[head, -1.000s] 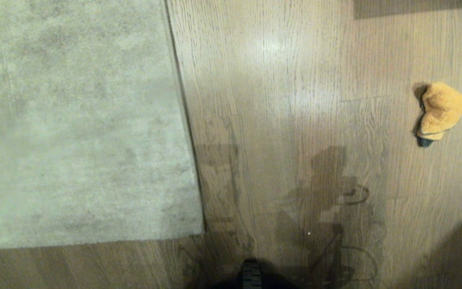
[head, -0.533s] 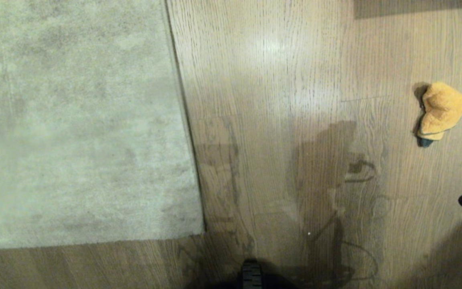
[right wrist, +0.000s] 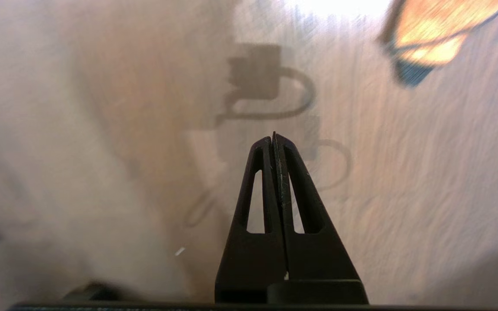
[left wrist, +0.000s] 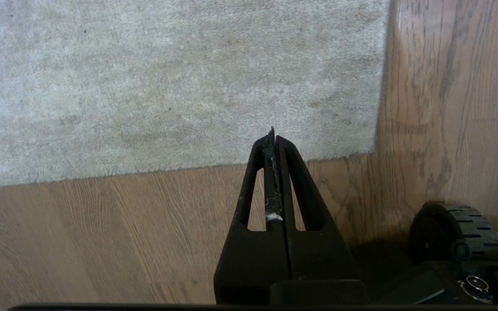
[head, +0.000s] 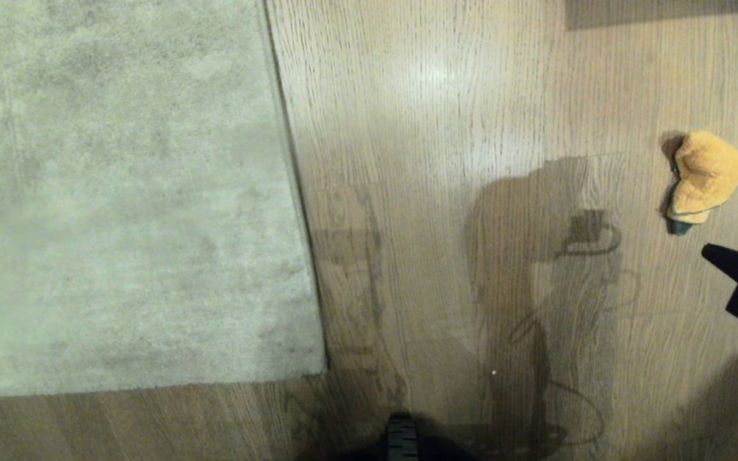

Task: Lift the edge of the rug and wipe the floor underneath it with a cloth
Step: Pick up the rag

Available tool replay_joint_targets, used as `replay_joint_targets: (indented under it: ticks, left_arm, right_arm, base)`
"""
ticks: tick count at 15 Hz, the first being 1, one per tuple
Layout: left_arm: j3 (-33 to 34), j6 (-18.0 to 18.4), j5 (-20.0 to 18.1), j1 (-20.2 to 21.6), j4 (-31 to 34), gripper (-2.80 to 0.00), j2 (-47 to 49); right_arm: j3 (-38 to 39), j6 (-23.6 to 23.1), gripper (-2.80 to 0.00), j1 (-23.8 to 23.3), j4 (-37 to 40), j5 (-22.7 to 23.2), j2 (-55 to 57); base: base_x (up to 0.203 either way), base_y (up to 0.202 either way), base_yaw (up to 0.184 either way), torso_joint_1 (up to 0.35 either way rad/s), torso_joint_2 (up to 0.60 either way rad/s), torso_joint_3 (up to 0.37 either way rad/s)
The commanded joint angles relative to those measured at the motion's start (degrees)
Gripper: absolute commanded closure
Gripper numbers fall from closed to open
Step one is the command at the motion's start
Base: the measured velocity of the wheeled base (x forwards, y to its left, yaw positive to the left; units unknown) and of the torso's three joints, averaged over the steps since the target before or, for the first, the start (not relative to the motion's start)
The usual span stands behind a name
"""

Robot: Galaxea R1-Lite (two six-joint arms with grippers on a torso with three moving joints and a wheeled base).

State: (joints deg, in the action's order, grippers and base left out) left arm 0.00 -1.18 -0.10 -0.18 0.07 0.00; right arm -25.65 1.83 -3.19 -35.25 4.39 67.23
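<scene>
Rug edge (head: 305,256) flat on floor (head: 439,128), cloth (head: 705,176) apart — right gripper (head: 712,255) near

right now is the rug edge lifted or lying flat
Lying flat: the rug edge sits flush on the floor, no backing showing, with neither gripper touching it.

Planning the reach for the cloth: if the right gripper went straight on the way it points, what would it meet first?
Probably bare floor: the shut right gripper aims beside the cloth, not at it.

my right gripper (right wrist: 273,137): black, tapered slotted fingers | left gripper (left wrist: 272,132): same, lint flecks | base wheel (left wrist: 456,229): black, ribbed tread
</scene>
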Motion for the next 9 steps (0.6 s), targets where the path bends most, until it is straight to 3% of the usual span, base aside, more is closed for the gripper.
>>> replay_joint_targets:
  ticks: [1, 9]
  left_arm:
    - [0.0, 0.0, 0.0, 0.0, 0.0, 0.0, 0.0]
    - [0.0, 0.0, 0.0, 0.0, 0.0, 0.0, 0.1]
  right_arm:
    - [-4.1, -0.1, -2.8, -2.7, 0.0, 0.1, 6.0]
    - [-19.2, 0.1, -2.8, -13.4, 6.2, 0.2, 17.3]
  base:
    - [0.0, 0.0, 0.0, 0.0, 0.0, 0.0]
    - [0.0, 0.0, 0.0, 0.0, 0.0, 0.0]
